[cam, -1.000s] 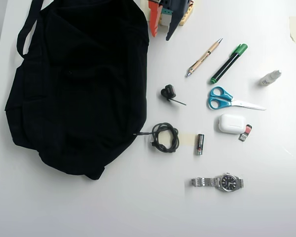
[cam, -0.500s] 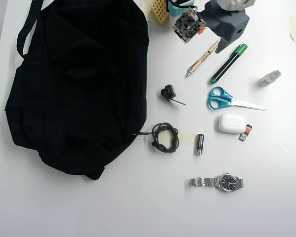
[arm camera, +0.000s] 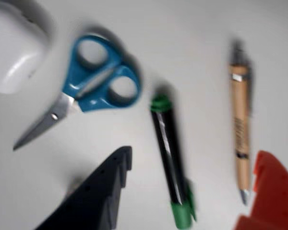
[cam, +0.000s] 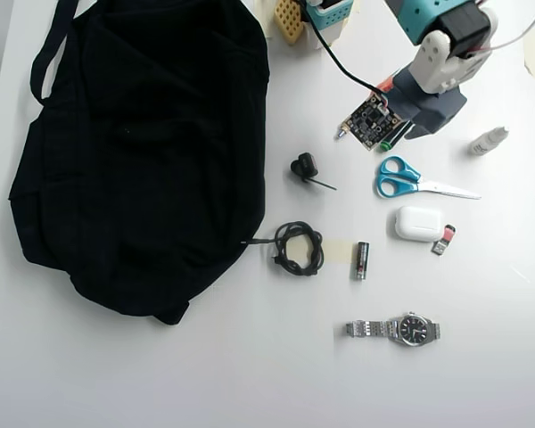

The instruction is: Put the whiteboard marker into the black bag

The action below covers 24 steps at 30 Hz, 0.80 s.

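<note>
In the wrist view the whiteboard marker point(arm camera: 170, 163) lies on the white table, a black barrel with a green cap towards me and a small green end farther away. My gripper point(arm camera: 194, 158) is open above it, and the marker sits between the black finger point(arm camera: 98, 191) at the left and the red finger point(arm camera: 271, 191) at the right. In the overhead view only the marker's green end point(cam: 388, 144) and part of its black barrel show from under my wrist point(cam: 428, 98). The black bag point(cam: 143, 152) lies far to the left, with its strap at the top left.
Blue scissors point(arm camera: 101, 79) and a white earbud case point(arm camera: 14, 48) lie left of the marker, and a tan pen point(arm camera: 240, 129) lies to its right. Overhead, a cable point(cam: 297, 248), battery point(cam: 361, 260), watch point(cam: 401, 328), small bottle point(cam: 489, 140) and black clip point(cam: 305, 167) lie on the table.
</note>
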Tool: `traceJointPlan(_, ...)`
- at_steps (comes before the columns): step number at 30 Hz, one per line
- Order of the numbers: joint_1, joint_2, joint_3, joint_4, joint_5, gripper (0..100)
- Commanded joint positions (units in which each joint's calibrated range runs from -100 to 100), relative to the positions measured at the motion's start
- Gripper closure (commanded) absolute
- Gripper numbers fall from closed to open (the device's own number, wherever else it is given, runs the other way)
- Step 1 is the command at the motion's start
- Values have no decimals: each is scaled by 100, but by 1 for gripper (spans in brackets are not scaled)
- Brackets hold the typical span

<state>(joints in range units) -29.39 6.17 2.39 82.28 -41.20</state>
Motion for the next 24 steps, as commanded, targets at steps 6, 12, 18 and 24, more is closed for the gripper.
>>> traceJointPlan(6,-718,105,-446,-71,71,66)
traceJointPlan(12,-1279,130,-517,41,-60,66)
traceJointPlan(18,-1361,204,-446,-79,-96,67)
traceJointPlan(24,-1443,960,-562,-277,29,67)
